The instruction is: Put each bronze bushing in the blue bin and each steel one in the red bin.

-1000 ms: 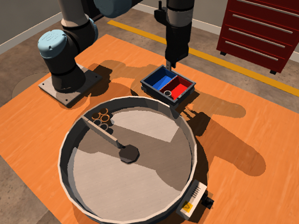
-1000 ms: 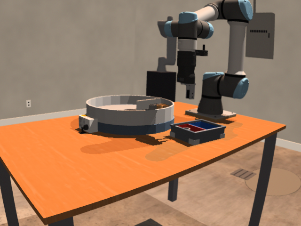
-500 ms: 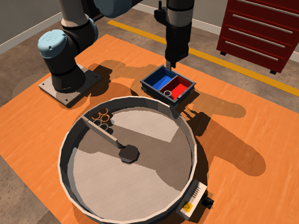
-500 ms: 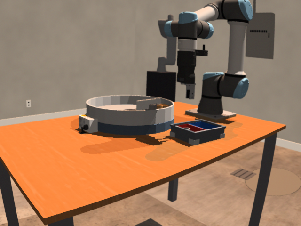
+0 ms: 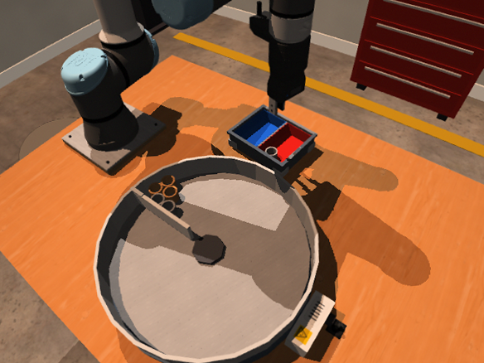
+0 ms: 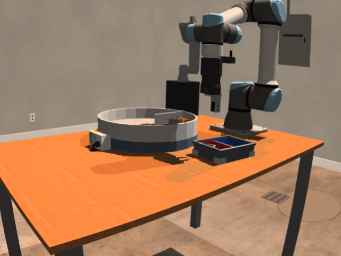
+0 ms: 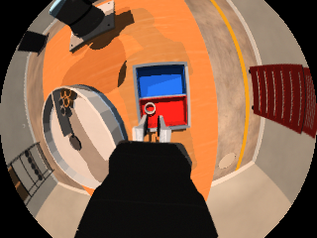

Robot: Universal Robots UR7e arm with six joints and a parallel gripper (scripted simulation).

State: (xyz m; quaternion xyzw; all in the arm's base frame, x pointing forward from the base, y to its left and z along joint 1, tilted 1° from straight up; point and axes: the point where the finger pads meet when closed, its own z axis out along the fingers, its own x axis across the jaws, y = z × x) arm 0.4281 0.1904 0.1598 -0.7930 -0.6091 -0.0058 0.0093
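Three bronze bushings [image 5: 176, 190] and two steel bushings [image 5: 174, 205] stand clustered on the turntable [image 5: 177, 296] [image 7: 89, 124], against its straight divider and near the rim on the robot base's side. One steel bushing [image 5: 270, 148] [image 7: 150, 103] stands in the red bin [image 5: 293, 143] [image 6: 221, 145] [image 7: 173, 111], near the corner by the partition. The blue bin [image 5: 269, 135] [image 6: 236, 142] [image 7: 160, 85] shows no bushing. My gripper [image 5: 277, 108] [image 6: 214, 111] [image 7: 153, 121] is partly open and empty, pointing down, well above the bins. A gap shows between its fingers in the wrist view.
The turntable has a high rim, a divider [image 5: 167, 212] and a dark centre hub [image 5: 208, 249]. A control box [image 5: 310, 322] sits on its outer side. The bin tray stands beside the turntable. The robot base [image 5: 113, 141] is on the orange table [image 5: 415, 325] behind them.
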